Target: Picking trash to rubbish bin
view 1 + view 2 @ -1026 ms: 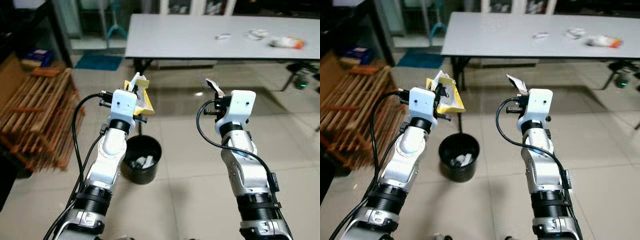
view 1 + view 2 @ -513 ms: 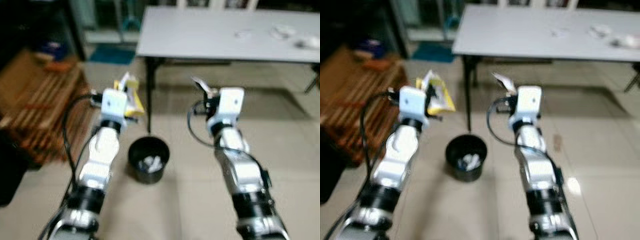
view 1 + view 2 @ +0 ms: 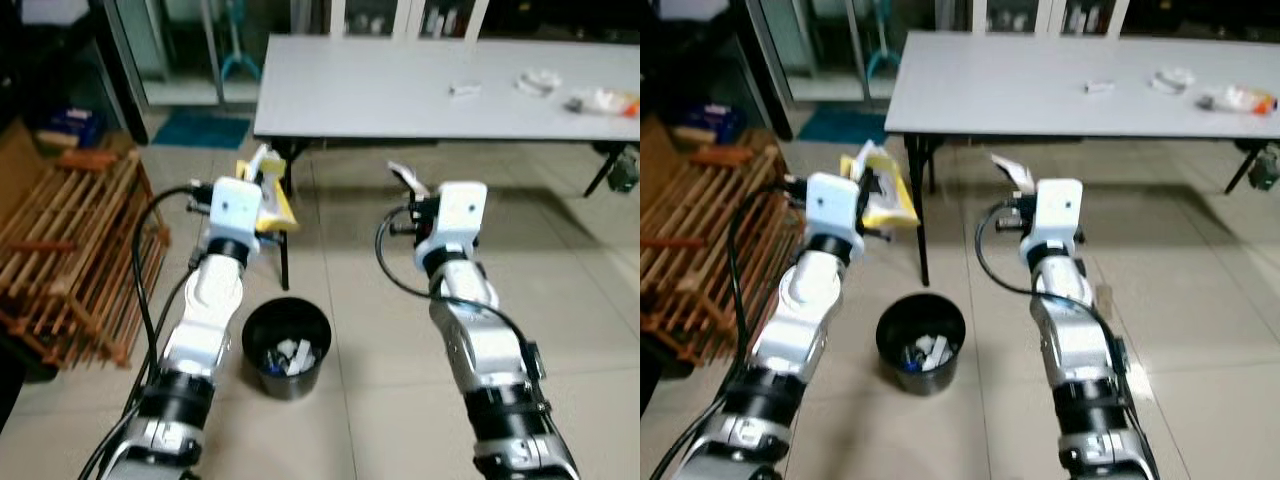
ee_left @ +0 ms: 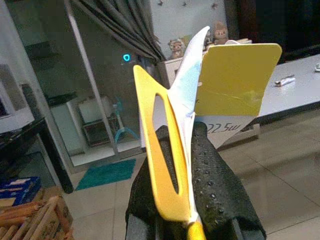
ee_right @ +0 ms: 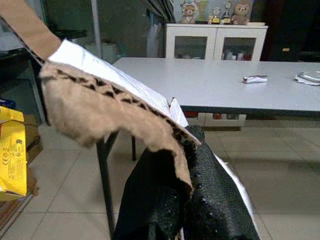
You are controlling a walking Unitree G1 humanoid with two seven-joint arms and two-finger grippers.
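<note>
A black rubbish bin (image 3: 286, 346) stands on the tiled floor between my two arms, with several white scraps inside. My left gripper (image 3: 266, 190) is raised above and behind the bin, shut on a yellow package (image 3: 270, 195), which stands up between the fingers (image 4: 215, 185) in the left wrist view. My right gripper (image 3: 415, 190) is held up to the right of the bin, shut on a torn piece of brown cardboard (image 5: 115, 112) with a white face (image 3: 405, 178).
A grey table (image 3: 400, 110) stands ahead with several bits of litter (image 3: 600, 100) on its right part. Its dark leg (image 3: 284, 260) drops just behind the bin. A wooden slatted rack (image 3: 60, 250) lies on the left. Open tiled floor (image 3: 590, 330) spreads to the right.
The camera has moved, so the bin now lies lower and nearer between the arms. Both grippers keep hold of their pieces at about the same height.
</note>
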